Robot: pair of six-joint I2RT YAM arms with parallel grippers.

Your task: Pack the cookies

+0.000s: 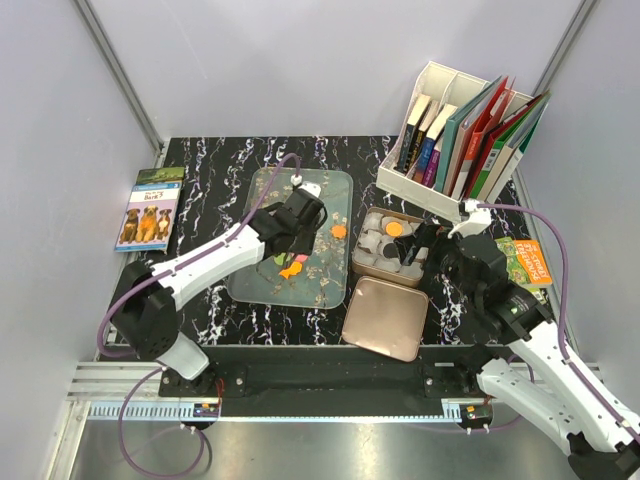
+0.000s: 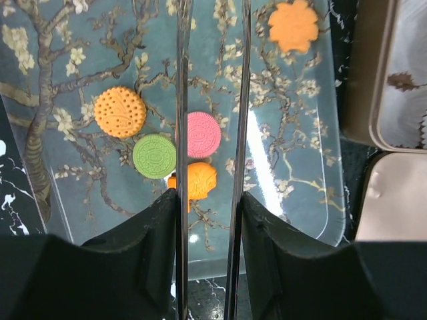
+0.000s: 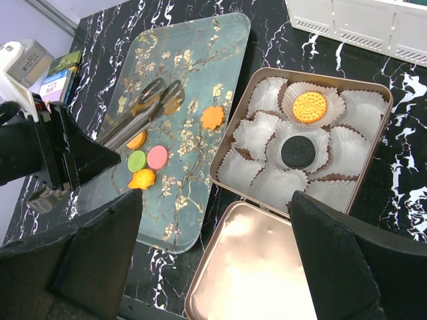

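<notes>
My left pincer (image 2: pixel 208 199) is clamped on metal tongs (image 3: pixel 142 107) over the tray's (image 3: pixel 200 40) middle, near the pink cookie (image 2: pixel 203 135). My right pincer (image 3: pixel 213 200) hangs wide apart by the tin's (image 3: pixel 320 74) right edge.

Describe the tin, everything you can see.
Rounded rectangular tin, rose-gold metal by its look, open, flat on the table right of the tray. White paper cups fill it; a yellow cookie sits in a back cup, a black cookie in the middle cup. Its lid lies just in front.
</notes>
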